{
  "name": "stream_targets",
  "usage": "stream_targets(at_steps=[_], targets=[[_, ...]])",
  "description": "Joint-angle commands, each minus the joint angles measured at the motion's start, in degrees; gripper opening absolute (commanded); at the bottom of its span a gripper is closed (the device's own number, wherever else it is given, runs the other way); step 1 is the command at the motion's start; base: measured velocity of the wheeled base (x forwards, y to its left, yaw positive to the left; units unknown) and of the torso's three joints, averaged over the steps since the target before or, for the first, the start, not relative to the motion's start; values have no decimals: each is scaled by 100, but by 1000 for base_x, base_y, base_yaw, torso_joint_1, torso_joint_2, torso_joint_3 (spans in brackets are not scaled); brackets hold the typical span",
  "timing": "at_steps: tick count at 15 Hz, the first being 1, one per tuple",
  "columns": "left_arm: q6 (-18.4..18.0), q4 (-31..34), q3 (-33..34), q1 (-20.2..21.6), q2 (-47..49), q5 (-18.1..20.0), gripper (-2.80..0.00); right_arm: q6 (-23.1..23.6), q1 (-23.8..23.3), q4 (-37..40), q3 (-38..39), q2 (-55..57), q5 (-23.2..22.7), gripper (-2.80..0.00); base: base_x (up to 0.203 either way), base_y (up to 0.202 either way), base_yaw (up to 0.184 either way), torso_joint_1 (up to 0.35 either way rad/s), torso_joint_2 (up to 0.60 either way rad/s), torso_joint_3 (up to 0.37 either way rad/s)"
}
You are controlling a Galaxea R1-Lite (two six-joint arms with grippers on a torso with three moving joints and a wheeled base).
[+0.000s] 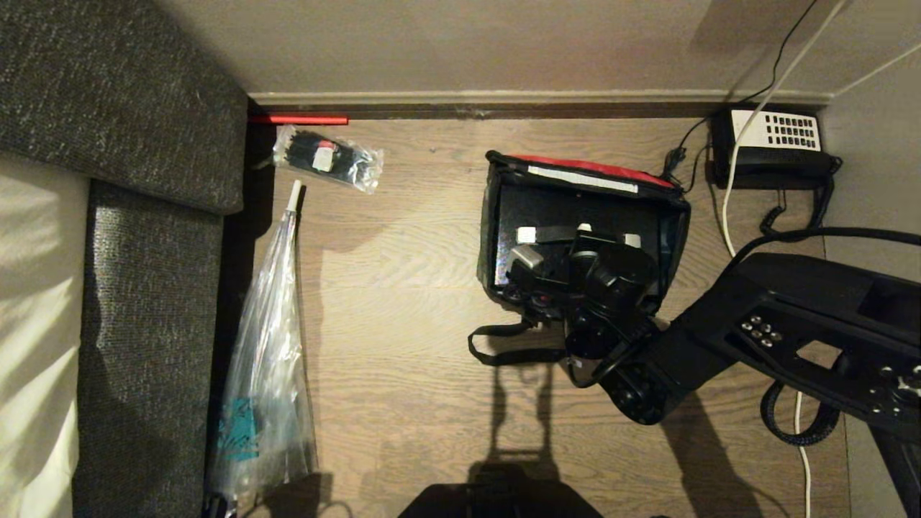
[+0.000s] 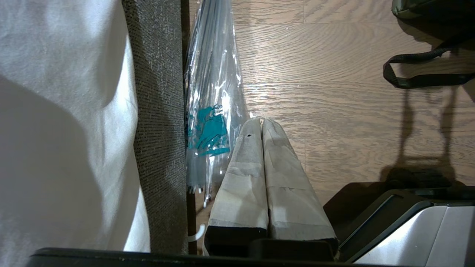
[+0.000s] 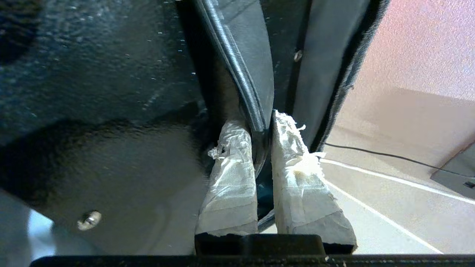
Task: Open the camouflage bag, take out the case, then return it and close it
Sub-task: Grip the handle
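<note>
The camouflage bag (image 1: 491, 237) stands open on the wooden floor, its red lid edge (image 1: 597, 167) folded back toward the wall. The glossy black case (image 1: 568, 205) lies inside it. My right gripper (image 1: 536, 267) reaches into the near side of the bag. In the right wrist view that gripper (image 3: 263, 124) is shut on a thin black rimmed edge beside the case's body (image 3: 111, 92), with the bag's grey lining (image 3: 319, 55) just beyond. The left gripper (image 2: 261, 120) is shut on nothing, high over the floor beside the couch. A bag strap (image 2: 419, 59) lies on the floor.
A black-and-white desk telephone (image 1: 773, 147) and its cables sit by the wall at the right. One small clear bag of dark items (image 1: 327, 155) and one long clear folded umbrella (image 1: 266, 345) lie along the grey upholstered furniture (image 1: 144, 252) on the left.
</note>
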State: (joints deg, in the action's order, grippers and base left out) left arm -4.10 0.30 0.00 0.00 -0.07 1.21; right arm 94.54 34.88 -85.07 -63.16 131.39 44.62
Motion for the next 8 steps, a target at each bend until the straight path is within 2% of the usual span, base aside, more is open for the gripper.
stream_targets(at_steps=[1,8], targets=[[-3,-4,9,0,7,2,-280,47,124,-115,32,-315,-6,-280,0,0,0,0,0,0],[-3,-4,9,0,7,2,-280,63,265,-166,270,-465,-6,-280,0,0,0,0,0,0]])
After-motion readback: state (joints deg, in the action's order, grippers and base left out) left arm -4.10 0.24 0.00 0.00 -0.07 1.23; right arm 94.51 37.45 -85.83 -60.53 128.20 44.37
